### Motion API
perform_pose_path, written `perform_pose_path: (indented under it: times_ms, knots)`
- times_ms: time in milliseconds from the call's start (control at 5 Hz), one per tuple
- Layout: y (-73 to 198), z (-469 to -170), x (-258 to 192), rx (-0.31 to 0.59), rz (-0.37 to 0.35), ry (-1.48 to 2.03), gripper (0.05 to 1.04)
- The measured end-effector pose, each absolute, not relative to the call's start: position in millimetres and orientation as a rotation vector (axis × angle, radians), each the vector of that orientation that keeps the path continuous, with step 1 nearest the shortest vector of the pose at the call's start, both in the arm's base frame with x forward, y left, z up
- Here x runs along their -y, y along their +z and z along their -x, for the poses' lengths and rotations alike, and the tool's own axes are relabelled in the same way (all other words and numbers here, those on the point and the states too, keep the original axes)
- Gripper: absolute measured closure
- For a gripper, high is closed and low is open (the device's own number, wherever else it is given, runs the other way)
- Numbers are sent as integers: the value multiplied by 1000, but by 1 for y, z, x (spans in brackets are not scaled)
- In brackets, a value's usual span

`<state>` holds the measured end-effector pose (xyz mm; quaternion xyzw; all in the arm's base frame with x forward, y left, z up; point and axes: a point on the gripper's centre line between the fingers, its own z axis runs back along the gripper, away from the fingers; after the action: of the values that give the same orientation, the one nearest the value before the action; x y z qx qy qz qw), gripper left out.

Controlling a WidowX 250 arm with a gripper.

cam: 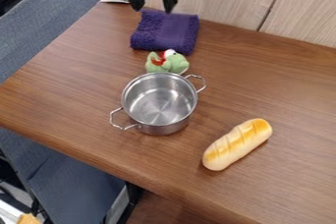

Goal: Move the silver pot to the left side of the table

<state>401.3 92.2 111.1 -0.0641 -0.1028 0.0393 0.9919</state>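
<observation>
Clock-face as seen in camera view, 12 at top. Looks like pre-grasp: silver pot (159, 104) sits upright mid-worktop (72, 78), not gripped. End effector (153, 10) is up at 12 from it, over the purple towel (165, 32), fingers spread, nothing between them.

Next move, my read: come down toward 6, straddle the rim or take the 8 o'clock handle (123, 120), lift a bit, carry toward 9, set down short of the worktop edge. Watch the plush toy (172, 64) at 12; a rim grasp there could snag it. Bread (238, 144) at 4 is out of the path.

Hard to tell: pot hides the toy's lower part, can't say if they touch. End effector is cut off by top edge; its height is unclear.
</observation>
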Motion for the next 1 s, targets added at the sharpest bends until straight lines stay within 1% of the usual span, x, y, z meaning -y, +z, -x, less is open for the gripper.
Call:
perform_pose_path:
  times_ms: [200,400,600,800,1000]
  knots:
    - [126,-387,-99,232,109,99,83]
    - [124,-348,-116,219,72,138,83]
    - [124,-324,-114,219,83,128,83]
    - [120,-303,-106,213,76,104,83]
    - [108,-292,-96,186,70,70,83]
